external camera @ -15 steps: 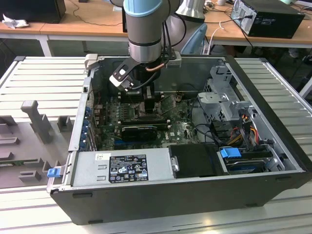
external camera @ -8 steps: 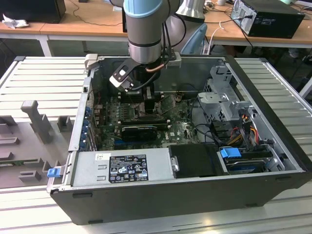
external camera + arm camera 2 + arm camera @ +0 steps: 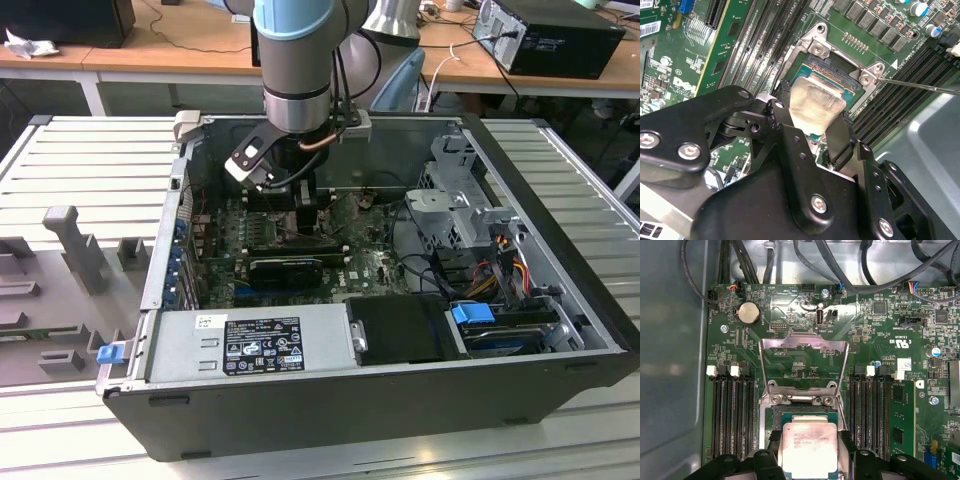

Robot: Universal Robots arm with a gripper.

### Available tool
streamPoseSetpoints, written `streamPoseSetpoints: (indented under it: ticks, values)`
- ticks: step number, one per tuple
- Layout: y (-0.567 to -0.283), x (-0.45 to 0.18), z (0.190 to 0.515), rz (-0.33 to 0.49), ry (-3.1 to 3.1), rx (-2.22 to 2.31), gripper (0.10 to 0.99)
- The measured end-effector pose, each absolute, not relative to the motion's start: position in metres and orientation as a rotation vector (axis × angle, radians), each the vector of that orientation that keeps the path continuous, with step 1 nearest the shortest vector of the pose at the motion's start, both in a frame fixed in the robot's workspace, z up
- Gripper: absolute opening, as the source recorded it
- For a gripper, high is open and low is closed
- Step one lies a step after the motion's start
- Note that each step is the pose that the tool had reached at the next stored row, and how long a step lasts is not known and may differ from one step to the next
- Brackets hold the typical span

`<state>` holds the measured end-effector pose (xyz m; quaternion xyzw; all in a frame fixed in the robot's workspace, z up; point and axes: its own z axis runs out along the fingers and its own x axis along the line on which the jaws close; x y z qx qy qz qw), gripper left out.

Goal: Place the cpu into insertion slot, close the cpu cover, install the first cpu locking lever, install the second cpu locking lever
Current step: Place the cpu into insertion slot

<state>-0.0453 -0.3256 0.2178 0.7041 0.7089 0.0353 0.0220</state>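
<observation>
There is one cpu (image 3: 807, 450) and one cover (image 3: 805, 342). Four white clips (image 3: 711, 371) stand beside the cover, two on each side. One round battery (image 3: 748, 314) sits near the cover.

The arm (image 3: 297, 60) is hanging almost straight down at the far side of the scene, a little toward the exterior view's left, with its grey, blue-capped wrist section pointing downward. Just below the wrist, a white-and-black camera bracket (image 3: 248, 157) is sticking out toward the exterior view's left and tilting down. The gripper (image 3: 303, 205) is sitting low, its black body facing down. In both wrist views its two black fingers (image 3: 790, 142) (image 3: 847, 442) are pressing in on opposite edges of the cpu (image 3: 815, 107) (image 3: 807, 452), pinching it flat between them, with the finger linkages angling inward.
</observation>
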Motion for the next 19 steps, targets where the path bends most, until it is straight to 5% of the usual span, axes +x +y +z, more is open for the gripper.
streamPoseSetpoints:
  ticks: [19]
  values:
    - [-0.323, -0.046, 0.204, 0.109, 2.191, 2.187, 0.529]
